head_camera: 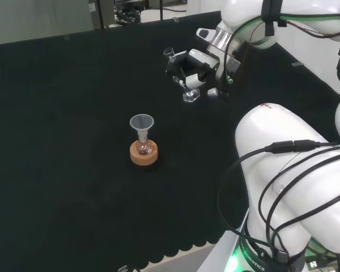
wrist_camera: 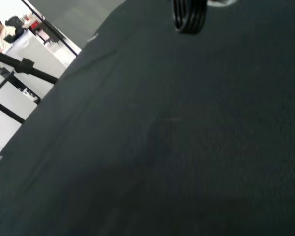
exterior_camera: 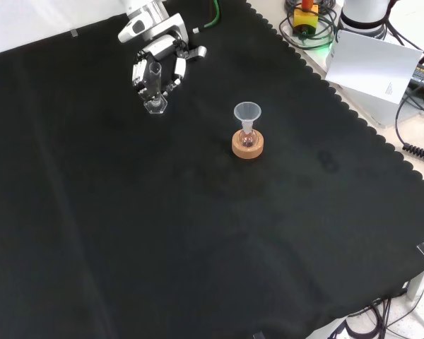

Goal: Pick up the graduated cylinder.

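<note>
In the front view, at upper left, the hand has its fingers curled round the clear graduated cylinder, whose base sits at or just above the black cloth. To the right, well apart, a funnel stands in a small flask on a cork ring. A good lift looks to be straight up, keeping the cylinder upright
</note>
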{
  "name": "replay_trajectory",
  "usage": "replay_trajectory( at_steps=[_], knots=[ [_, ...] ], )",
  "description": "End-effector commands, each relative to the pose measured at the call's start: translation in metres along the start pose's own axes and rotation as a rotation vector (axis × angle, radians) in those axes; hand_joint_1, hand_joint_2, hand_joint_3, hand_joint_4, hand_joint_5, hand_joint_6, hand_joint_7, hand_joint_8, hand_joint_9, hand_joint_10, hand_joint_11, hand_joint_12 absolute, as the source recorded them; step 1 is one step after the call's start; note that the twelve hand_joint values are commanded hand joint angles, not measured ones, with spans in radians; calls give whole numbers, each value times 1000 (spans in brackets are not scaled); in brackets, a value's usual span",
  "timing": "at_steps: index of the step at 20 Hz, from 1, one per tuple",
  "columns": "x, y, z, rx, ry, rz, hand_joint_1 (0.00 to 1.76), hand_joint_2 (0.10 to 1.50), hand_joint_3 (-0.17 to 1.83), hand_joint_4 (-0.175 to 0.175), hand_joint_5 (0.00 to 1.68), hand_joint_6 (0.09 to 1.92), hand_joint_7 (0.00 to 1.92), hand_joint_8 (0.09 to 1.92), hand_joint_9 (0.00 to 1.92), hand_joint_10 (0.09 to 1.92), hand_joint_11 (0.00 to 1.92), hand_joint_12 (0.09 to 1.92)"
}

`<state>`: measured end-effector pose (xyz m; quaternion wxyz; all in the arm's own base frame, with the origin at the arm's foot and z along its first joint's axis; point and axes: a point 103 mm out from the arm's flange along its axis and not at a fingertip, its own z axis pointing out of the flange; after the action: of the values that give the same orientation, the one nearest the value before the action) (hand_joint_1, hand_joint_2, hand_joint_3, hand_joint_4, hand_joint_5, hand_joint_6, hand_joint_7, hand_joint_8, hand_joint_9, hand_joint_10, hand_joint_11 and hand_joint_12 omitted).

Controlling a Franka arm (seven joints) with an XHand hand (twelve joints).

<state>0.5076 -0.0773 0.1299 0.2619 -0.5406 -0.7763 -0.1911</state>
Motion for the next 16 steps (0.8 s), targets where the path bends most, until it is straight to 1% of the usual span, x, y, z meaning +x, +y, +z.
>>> replay_trajectory(
  at_steps=[1,9,12,16],
  knots=[
    [16,-14,-14,43,-51,14,1412,962,704,-92,866,916,831,788,1042,576,972,939],
    [43,-45,-33,105,-112,46,1416,959,706,-88,881,919,842,781,1053,566,977,930],
    [54,-61,-36,115,-131,54,1417,958,706,-88,884,921,844,779,1056,563,979,928],
    [67,-78,-34,153,-141,63,1419,957,707,-85,889,924,847,777,1058,560,980,925]
  ],
)
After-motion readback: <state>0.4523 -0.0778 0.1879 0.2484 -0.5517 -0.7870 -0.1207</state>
